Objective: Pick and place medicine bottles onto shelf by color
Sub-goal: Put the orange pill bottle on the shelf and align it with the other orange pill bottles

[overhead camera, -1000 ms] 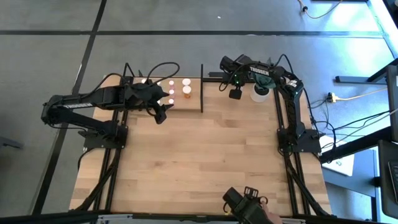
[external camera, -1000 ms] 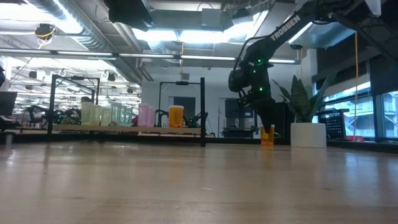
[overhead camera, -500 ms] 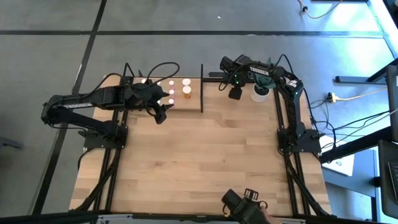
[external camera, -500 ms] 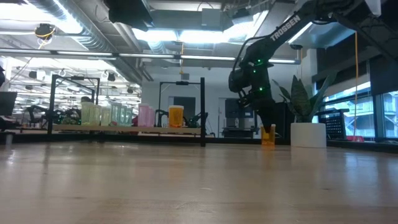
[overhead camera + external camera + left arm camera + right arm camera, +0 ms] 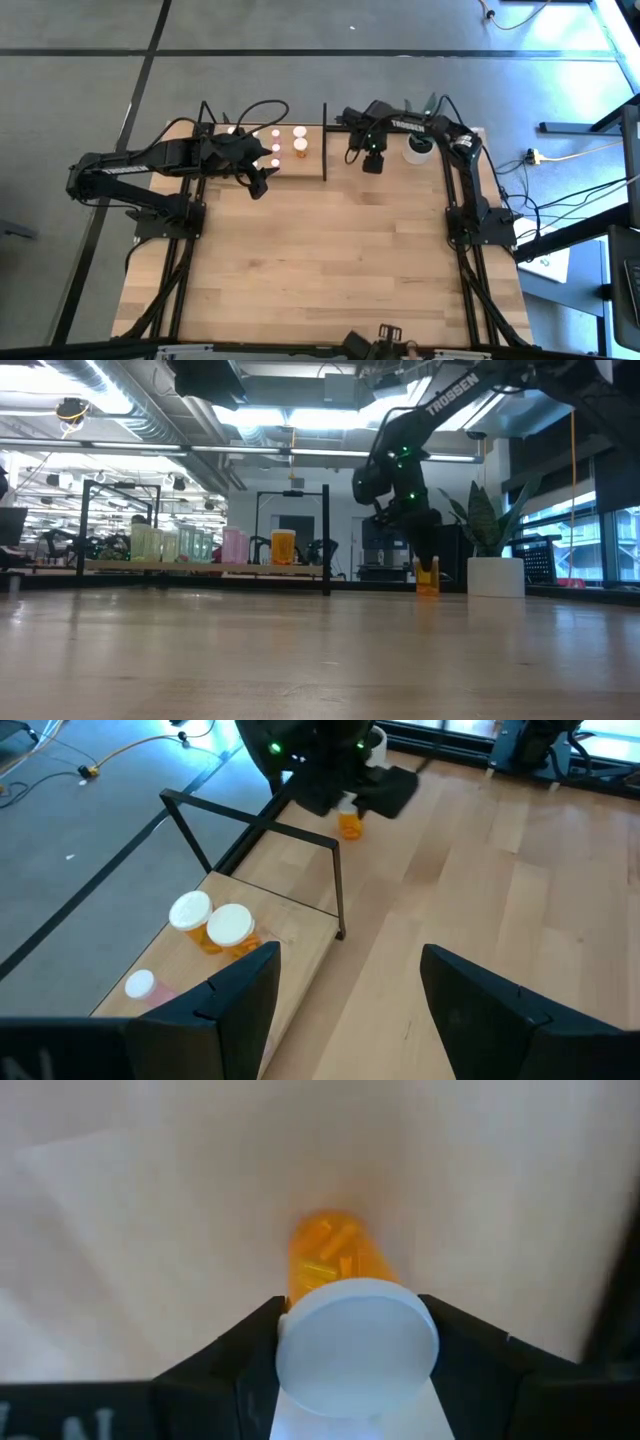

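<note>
My right gripper point(image 5: 372, 162) stands just right of the shelf's black end bar point(image 5: 324, 142), shut on an orange medicine bottle point(image 5: 427, 578) with a white cap. The bottle also shows in the left wrist view point(image 5: 350, 824). The shelf point(image 5: 312, 166) lies at the table's far left. On it stand orange bottles point(image 5: 232, 928), pink bottles point(image 5: 275, 149) and green ones point(image 5: 160, 543), each on its base. My left gripper point(image 5: 345, 1010) hovers open by the shelf's near edge point(image 5: 262, 184), holding nothing. My right gripper pinches the bottle's white cap point(image 5: 300, 1350) between its two fingers, one on each side. The fingers come from above, pointing down. The orange body point(image 5: 330, 1250) hangs upright below them. I cannot tell whether its base clears the table.
A white plant pot point(image 5: 418, 150) with green leaves stands to the right of my right gripper, at the far edge. Bare tabletop point(image 5: 330, 260) stretches across the middle and the near side. The black end bar stands between the held bottle and the shelf board.
My right gripper has moved toward the table's near side, and the orange bottle has gone with it, staying upright. My left arm has kept still.
</note>
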Robot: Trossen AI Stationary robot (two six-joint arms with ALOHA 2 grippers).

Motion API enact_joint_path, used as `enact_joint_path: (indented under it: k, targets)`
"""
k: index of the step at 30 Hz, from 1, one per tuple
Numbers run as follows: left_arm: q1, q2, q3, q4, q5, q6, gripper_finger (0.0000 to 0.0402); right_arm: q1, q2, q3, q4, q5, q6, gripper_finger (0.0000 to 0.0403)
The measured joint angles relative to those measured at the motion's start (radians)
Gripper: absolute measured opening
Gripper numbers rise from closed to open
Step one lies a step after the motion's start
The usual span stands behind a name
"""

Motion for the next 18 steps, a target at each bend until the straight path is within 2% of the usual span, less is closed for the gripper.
enact_joint_path:
  k: [6,13,18]
  targets:
    - [0.0,0.0,0.0,0.0,0.0,-0.001,0.0235,0.078,-0.003,0.0,-0.09,-0.109,0.059,0.0215]
    - [0.0,0.0,0.0,0.0,0.0,0.0,0.0235,0.186,-0.089,0.001,-0.108,-0.111,0.131,0.0215]
    - [0.0,0.0,0.0,0.0,0.0,0.001,0.0235,0.263,-0.191,0.001,-0.14,-0.113,0.241,0.0215]
